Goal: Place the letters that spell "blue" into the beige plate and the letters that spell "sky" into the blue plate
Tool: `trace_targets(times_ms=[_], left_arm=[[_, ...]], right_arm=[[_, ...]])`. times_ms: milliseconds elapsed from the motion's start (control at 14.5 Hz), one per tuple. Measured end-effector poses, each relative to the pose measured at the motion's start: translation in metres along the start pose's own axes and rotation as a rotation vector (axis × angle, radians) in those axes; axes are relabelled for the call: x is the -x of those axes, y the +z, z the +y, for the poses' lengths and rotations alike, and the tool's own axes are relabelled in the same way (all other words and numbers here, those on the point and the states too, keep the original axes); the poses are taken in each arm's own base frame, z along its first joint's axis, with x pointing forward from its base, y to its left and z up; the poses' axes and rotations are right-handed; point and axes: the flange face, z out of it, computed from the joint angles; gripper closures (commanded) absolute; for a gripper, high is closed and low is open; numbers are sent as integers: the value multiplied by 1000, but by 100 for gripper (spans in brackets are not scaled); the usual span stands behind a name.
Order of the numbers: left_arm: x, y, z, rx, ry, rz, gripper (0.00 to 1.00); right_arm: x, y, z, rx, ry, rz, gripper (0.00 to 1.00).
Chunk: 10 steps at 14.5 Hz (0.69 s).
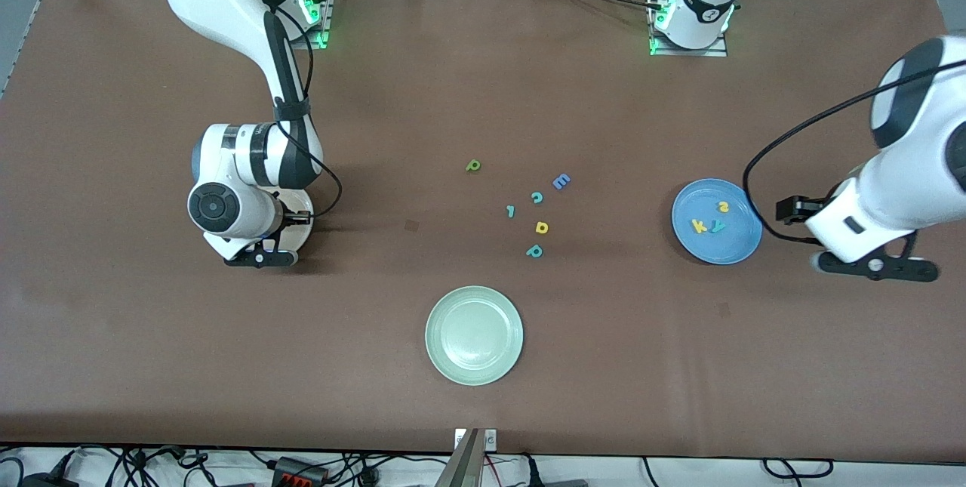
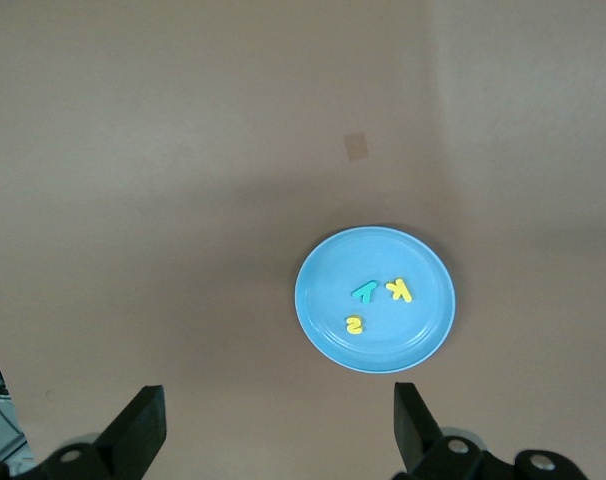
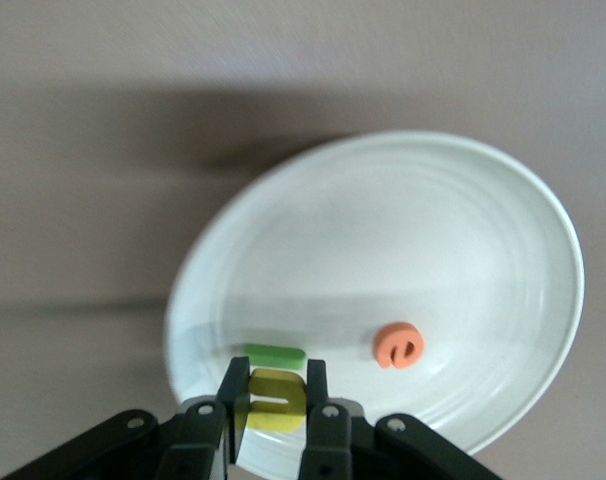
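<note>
My right gripper (image 3: 276, 385) is shut on the yellow u (image 3: 278, 402), low over the beige plate (image 3: 433, 230). In that plate lie the orange e (image 3: 398, 345) and the thin green l (image 3: 274, 355). In the front view the right arm hides most of the beige plate (image 1: 303, 236). The green b (image 1: 473, 165) lies on the table's middle. The blue plate (image 1: 683, 234) holds the yellow s (image 1: 723, 207), yellow k (image 1: 699, 226) and teal y (image 1: 717, 227). My left gripper (image 2: 278, 405) hangs open and empty over bare table beside the blue plate (image 2: 328, 280), toward the left arm's end.
Spare letters lie mid-table: a blue E (image 1: 561, 182), a teal c (image 1: 536, 198), a small teal piece (image 1: 511, 211), a yellow a/d shape (image 1: 541, 227) and a teal p (image 1: 534, 251). A pale green plate (image 1: 474, 334) sits nearer the front camera.
</note>
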Motion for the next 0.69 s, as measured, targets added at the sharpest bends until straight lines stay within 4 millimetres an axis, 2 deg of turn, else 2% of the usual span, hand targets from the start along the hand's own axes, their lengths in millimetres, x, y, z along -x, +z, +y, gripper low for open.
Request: trace_targets(times_ms=[207,277,346,415,691], left_arm=[[8,-30,-19,106,-57,23,0],[12,-35,-27,141,-81,22,0],[18,-39,-33,177,-108,14,0],[24,-43,-38,211,-139,4,0],[49,-65,-49,241,-233,79,0]], right_arm=[[5,12,17,8,-12,-26,76],[7,15,24,10,-14,-34,64],[9,17,29,11,-15,-40,14],[10,18,32,11,-16,-44,0],[10,13,28,3,-23,-32,0]])
